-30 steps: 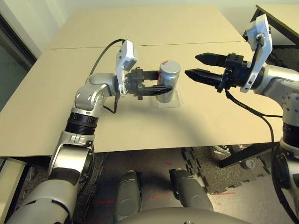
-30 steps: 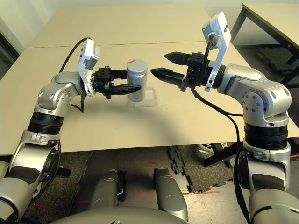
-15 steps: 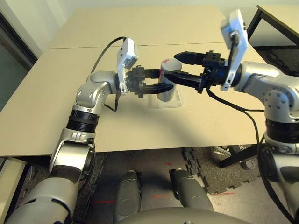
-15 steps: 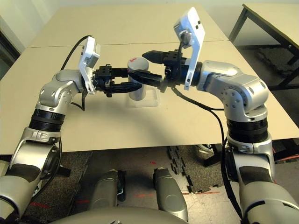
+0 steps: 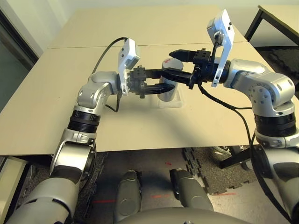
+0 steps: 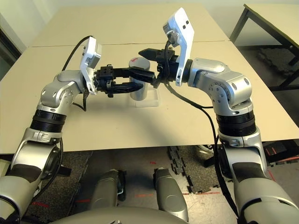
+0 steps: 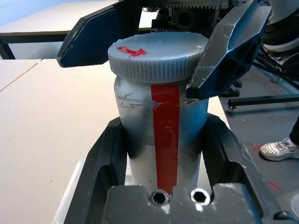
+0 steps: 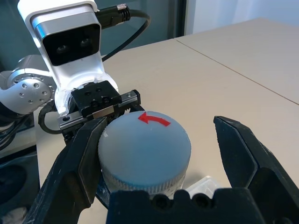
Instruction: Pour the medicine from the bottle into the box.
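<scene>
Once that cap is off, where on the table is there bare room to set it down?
Bare tabletop lies on the robot's left of the left arm, and more behind the seam toward the far edge. It is crowded mid-table: the left end effector holds the bottle at the box, with the right end effector around the cap.

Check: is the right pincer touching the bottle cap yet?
Touching on one side. In the right wrist view, one finger of the right pincer presses the cap; the other finger stands clear of it, gap visible.
</scene>
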Controlling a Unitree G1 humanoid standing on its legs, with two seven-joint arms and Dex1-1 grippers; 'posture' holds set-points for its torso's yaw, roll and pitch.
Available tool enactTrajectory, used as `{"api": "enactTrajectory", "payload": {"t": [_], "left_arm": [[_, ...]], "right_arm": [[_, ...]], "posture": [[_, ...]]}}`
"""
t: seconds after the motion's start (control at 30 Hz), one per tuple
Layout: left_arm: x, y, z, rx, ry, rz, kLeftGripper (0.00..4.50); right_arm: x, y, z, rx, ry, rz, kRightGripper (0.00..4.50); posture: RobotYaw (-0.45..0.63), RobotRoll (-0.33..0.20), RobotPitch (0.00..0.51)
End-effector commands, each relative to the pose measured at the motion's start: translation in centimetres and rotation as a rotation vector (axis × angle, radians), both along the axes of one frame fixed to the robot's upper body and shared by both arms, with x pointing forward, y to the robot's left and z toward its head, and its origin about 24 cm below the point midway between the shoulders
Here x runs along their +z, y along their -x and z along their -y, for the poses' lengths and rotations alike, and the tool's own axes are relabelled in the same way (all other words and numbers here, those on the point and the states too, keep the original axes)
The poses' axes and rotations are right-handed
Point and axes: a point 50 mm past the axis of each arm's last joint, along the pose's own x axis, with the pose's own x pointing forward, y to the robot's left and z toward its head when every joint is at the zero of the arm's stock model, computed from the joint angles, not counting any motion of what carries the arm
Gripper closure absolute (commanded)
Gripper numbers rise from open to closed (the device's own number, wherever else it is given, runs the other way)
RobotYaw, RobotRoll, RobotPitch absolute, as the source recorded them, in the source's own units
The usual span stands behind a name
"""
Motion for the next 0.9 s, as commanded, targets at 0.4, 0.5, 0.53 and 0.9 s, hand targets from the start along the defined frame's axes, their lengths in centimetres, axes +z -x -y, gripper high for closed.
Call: {"api": "enactTrajectory", "payload": {"t": [0.4, 0.5, 0.53, 0.9], "left_arm": [[-0.3, -0.3, 0.1, 0.004, -0.008, 0.006, 2.03], [-0.3, -0.5, 0.0, 0.009, -0.007, 0.008, 2.03], [-0.3, -0.5, 0.0, 0.01, -0.007, 0.009, 2.03], [-0.3, -1.2, -0.5, 0.033, 0.0, 0.021, 2.03]], "right_arm": [[0.0, 0.9, 2.1, -0.068, -0.018, -0.009, 0.0], [-0.1, 1.1, 2.2, -0.071, -0.018, -0.015, 0.0], [-0.2, 1.1, 2.2, -0.071, -0.017, -0.017, 0.0], [-0.6, 1.6, 2.3, -0.059, -0.009, -0.034, 0.0]], "posture": [[-0.2, 0.0, 0.108], [-0.21, 0.0, 0.109], [-0.21, 0.0, 0.108], [-0.21, 0.0, 0.103]]}}
